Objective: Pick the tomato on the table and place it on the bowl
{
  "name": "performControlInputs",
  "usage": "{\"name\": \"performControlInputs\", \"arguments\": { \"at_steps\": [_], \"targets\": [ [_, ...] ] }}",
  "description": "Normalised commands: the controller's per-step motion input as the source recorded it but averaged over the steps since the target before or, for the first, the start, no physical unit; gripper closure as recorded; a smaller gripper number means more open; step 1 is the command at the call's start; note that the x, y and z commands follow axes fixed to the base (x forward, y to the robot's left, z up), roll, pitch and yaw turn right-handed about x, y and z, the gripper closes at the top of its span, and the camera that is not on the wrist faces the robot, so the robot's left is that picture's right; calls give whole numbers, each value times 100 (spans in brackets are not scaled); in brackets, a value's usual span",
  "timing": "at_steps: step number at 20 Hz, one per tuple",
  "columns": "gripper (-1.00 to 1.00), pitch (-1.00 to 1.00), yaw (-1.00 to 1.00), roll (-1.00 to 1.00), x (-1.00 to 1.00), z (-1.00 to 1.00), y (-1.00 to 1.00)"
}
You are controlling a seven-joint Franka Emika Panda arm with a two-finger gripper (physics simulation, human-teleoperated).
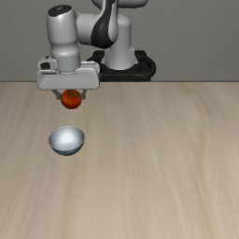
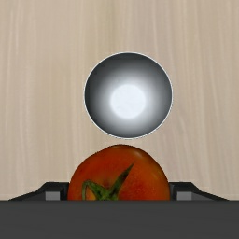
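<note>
A red tomato (image 1: 71,97) with a green stem hangs above the wooden table, and my gripper (image 1: 71,96) is shut on it. In the wrist view the tomato (image 2: 119,175) sits between my fingers, with the grey bowl (image 2: 128,97) on the table beyond it. The bowl (image 1: 67,141) rests on the table at the exterior view's left, below and a little in front of the tomato. The bowl's inside holds nothing.
The light wooden table (image 1: 159,159) stretches wide around the bowl. The robot's black base (image 1: 126,67) stands at the table's far edge.
</note>
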Motion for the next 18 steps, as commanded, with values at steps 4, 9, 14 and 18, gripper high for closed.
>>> {"name": "performControlInputs", "arguments": {
  "at_steps": [4, 9, 14, 18],
  "targets": [
    [100, 0, 0, 0, 75, 0, -25],
    [-100, 0, 0, 0, 20, 0, 0],
    [-100, 0, 0, 0, 0, 0, 0],
    [-100, 0, 0, 0, 0, 0, 0]
  ]
}}
